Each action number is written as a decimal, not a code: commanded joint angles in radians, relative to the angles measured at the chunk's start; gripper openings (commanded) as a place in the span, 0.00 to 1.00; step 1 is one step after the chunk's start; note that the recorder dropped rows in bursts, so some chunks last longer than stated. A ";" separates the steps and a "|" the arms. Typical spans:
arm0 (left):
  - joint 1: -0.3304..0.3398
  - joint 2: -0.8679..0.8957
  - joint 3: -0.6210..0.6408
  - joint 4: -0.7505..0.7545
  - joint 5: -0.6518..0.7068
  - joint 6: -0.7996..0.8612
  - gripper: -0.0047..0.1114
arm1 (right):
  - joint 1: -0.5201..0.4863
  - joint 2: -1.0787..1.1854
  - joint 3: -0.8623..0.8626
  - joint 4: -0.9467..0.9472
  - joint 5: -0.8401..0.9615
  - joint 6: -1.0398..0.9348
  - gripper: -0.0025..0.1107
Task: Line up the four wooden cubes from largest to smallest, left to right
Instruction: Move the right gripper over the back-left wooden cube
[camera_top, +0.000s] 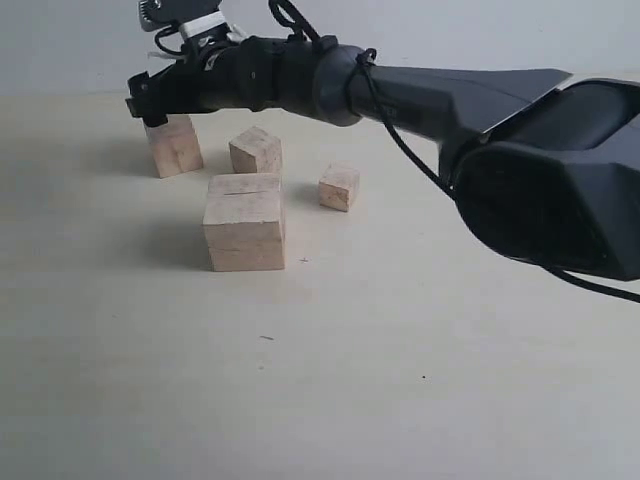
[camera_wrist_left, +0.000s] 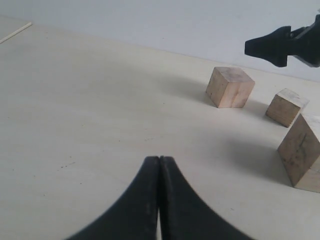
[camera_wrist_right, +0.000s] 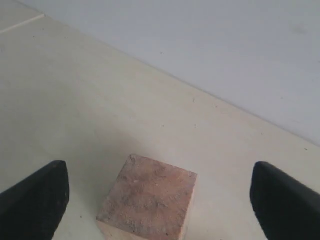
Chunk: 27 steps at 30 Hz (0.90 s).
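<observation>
right arm (camera_top: 430, 95) overhangs cubes (camera_top: 245, 220); gaps between them narrow; near table (camera_top: 300, 390) open.

Pale, slit-topped largest cube (camera_top: 245, 222) stands before three smaller cubes (camera_top: 255, 150), all apart.

Largest cube (camera_top: 245, 222) is pale tan with a dark slit, right claw (camera_top: 153, 108) black, table (camera_top: 400, 380) cream.

Second-largest pale wooden cube (camera_top: 175, 147): set on pale tabletop (camera_top: 420, 400), directly below right gripper (camera_top: 150, 108). Third-largest pale wooden cube (camera_top: 256, 150), largest pale wooden cube (camera_top: 245, 222), smallest pale wooden cube (camera_top: 339, 187): placed apart, back along the gripper's arm side.
</observation>
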<state>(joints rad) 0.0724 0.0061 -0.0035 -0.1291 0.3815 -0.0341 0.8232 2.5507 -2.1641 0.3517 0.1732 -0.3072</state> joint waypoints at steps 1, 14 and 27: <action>-0.002 -0.006 0.004 -0.001 -0.015 0.004 0.04 | 0.008 0.012 -0.006 0.007 -0.036 -0.026 0.83; -0.002 -0.006 0.004 -0.001 -0.015 0.004 0.04 | 0.008 0.039 -0.006 0.021 -0.068 -0.026 0.80; -0.002 -0.006 0.004 -0.001 -0.019 0.004 0.04 | 0.029 0.045 -0.006 0.101 -0.046 -0.026 0.77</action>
<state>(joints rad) 0.0724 0.0061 -0.0035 -0.1291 0.3754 -0.0341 0.8479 2.6129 -2.1641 0.4524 0.1048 -0.3261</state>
